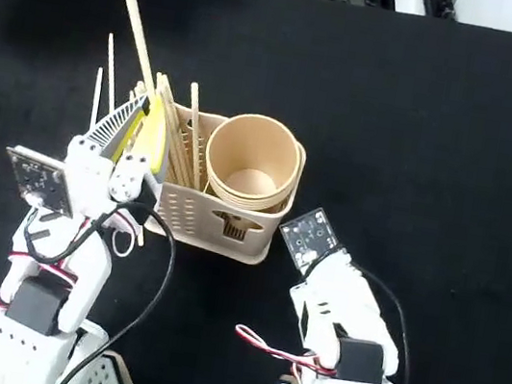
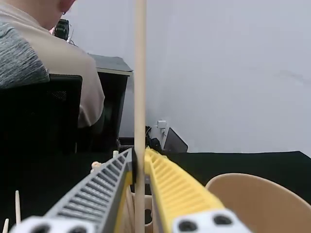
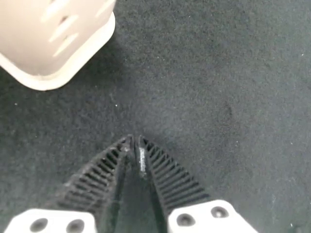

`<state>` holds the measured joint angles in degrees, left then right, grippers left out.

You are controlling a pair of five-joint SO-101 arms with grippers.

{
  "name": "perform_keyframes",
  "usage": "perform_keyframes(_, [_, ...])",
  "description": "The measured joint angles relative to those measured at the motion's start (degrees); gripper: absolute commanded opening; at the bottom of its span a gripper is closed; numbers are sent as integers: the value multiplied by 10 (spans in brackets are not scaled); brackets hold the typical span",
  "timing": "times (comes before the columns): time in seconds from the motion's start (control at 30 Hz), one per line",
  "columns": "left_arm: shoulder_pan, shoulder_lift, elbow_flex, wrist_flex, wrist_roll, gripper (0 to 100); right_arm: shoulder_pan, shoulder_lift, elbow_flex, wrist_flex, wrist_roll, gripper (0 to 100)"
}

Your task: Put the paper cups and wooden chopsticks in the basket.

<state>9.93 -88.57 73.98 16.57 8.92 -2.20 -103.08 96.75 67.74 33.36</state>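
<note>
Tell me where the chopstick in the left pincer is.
In the high view the wooden chopstick is clamped in the left pincer at the basket's left end, beside the chopsticks already inside, its top leaning away from the arms.

A lab-like office room: small robot arms (image 1: pixel 42 314) stand on a surface (image 1: pixel 441 134) draped in black cloth. Beyond its far edge are a white wall (image 2: pixel 233 73), a black office chair (image 2: pixel 39 116) and cables (image 2: pixel 156 131).

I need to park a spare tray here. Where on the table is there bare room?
Except where the right arm stands, the table is bare everywhere right of the basket and in the far strip behind it. Crowded: the basket's left side, where the left gripper holds a chopstick.
</note>
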Motion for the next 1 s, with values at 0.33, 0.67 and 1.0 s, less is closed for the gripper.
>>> perform_keyframes(0.33, [0, 0, -4, 55, 21, 178, 0, 0, 0, 0, 0, 12])
perform_keyframes(0.67, [-56, 9, -215, 300, 18, 202, 0, 0, 0, 0, 0, 12])
perform_keyframes(1.0, [-197, 279, -484, 455, 11, 203, 0, 0, 0, 0, 0, 12])
